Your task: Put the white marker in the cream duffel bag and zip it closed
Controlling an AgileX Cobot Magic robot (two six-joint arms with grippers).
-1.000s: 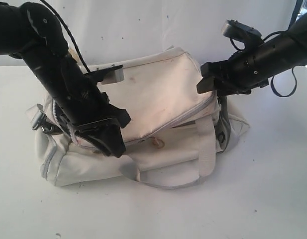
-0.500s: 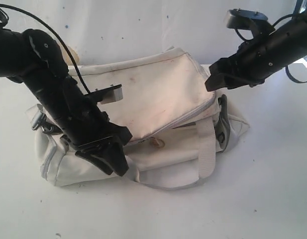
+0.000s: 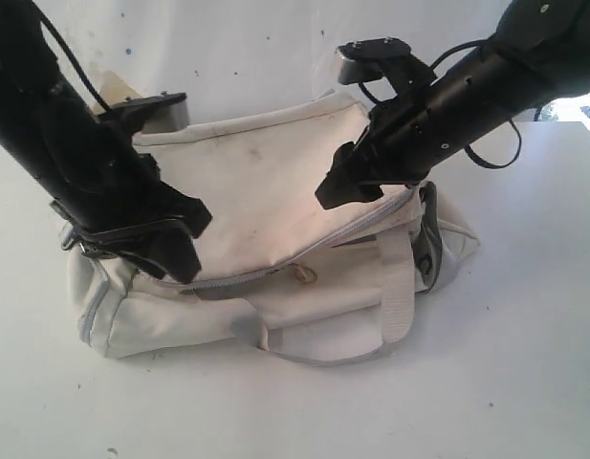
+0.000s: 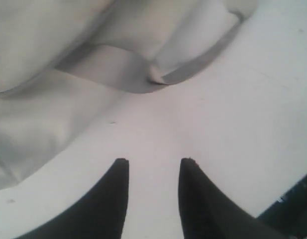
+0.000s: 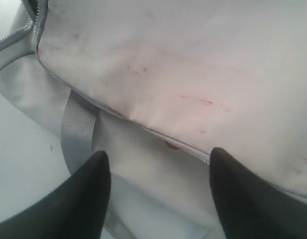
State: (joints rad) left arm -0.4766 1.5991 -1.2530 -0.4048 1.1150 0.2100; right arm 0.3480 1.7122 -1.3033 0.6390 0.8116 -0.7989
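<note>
The cream duffel bag [image 3: 275, 182] lies on the white table with its stained top flap down flat. A grey zipper [image 3: 304, 251] runs along the flap's front edge. The white marker is out of view in every frame. My left gripper [image 3: 178, 263] hangs at the bag's left front corner. In the left wrist view it [image 4: 153, 162] is open over bare table, with the bag [image 4: 39, 119] just beyond it. My right gripper [image 3: 333, 193] hovers over the flap's right side. In the right wrist view it [image 5: 158, 152] stands part open and empty above the flap edge [image 5: 193, 59].
A pale webbing strap [image 3: 400, 277] loops down the bag's front onto the table [image 3: 514, 363]. A black clip [image 3: 426, 229] sits at the bag's left end. A white backdrop stands behind the bag.
The right arm has swung in leftward and down, from beside the bag's right end to over the flap. The left gripper has pulled back to the left along the bag's front.
</note>
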